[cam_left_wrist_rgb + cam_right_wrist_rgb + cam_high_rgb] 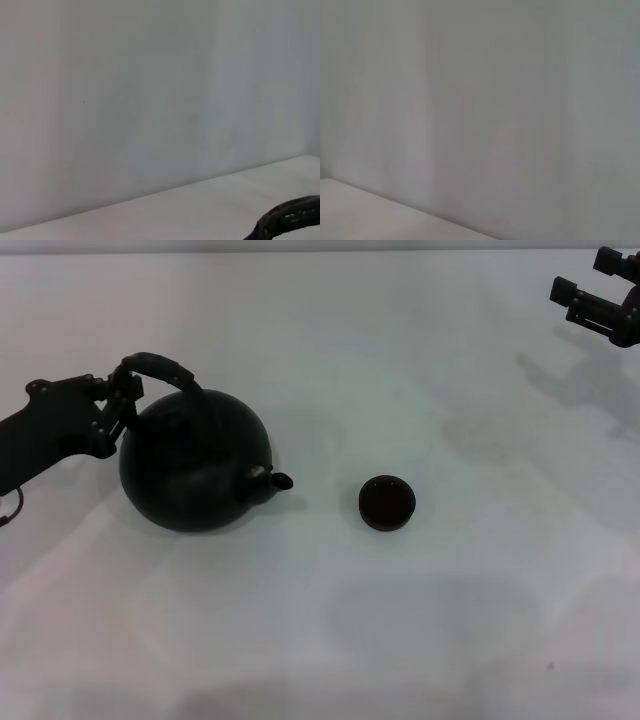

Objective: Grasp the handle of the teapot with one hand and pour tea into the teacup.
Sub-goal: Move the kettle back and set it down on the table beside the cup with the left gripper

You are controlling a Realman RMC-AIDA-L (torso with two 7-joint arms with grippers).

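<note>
The teapot (195, 462) sits at about nine o'clock on the white table (420, 620), a round black body standing upright with its stubby spout (272, 480) pointing toward three o'clock, straight at the teacup (387, 503). The cup stands upright near the middle of the table, a little apart from the spout tip, with bare surface between them.

The handle (160, 368) arches off the pot's upper edge at roughly eleven o'clock from its body. My left gripper (122, 392) comes in from nine o'clock and is clenched on that handle, fingers pinching the hoop where it meets the thicker wrapped band. My left arm stretches back toward the table's left edge. In my left wrist view only a dark curved piece of the handle (292, 220) shows in one corner, against the pale table and the blank wall (150, 100) behind it.

My right gripper (598, 298) hangs at about one o'clock, well apart from both pot and cup, with its fingers spread and nothing between them. My right wrist view shows just the wall and a sliver of table.
</note>
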